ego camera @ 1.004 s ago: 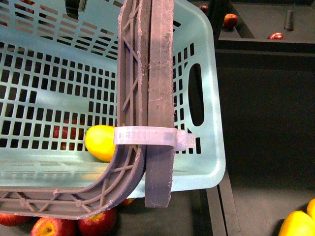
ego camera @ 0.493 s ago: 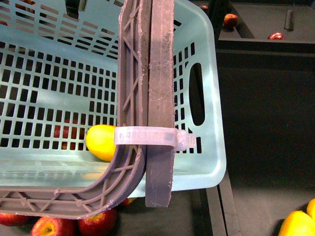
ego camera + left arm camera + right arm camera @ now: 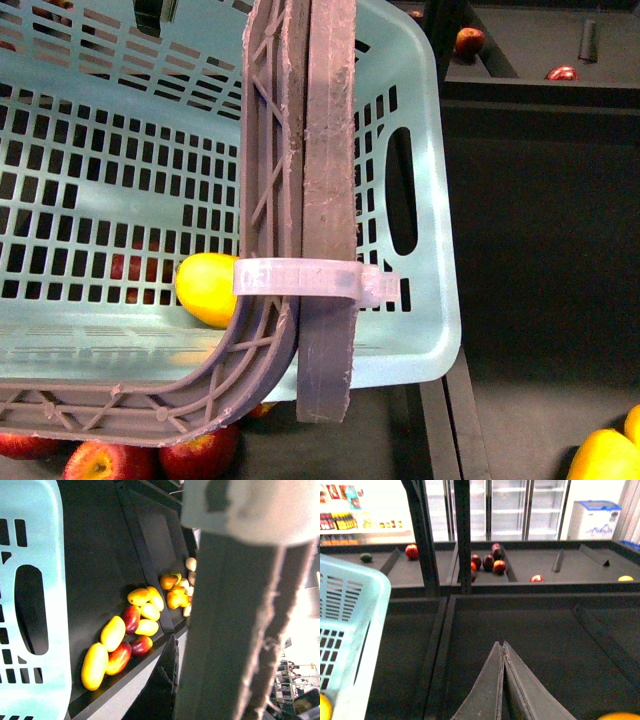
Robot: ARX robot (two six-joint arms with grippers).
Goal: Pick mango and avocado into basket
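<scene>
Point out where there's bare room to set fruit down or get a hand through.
Free: in the basket, the floor left of the mango; the dark shelf bay right of the basket, bare up to the back apples. Crowded: near apples under the basket's left corner, yellow fruit at near right.

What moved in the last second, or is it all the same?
Hardly anything. The basket slid a tiny bit to the right in the front view. Nothing was grabbed or let go there. The mango still lies inside the basket beside the handle, and the red apples below stayed put.
</scene>
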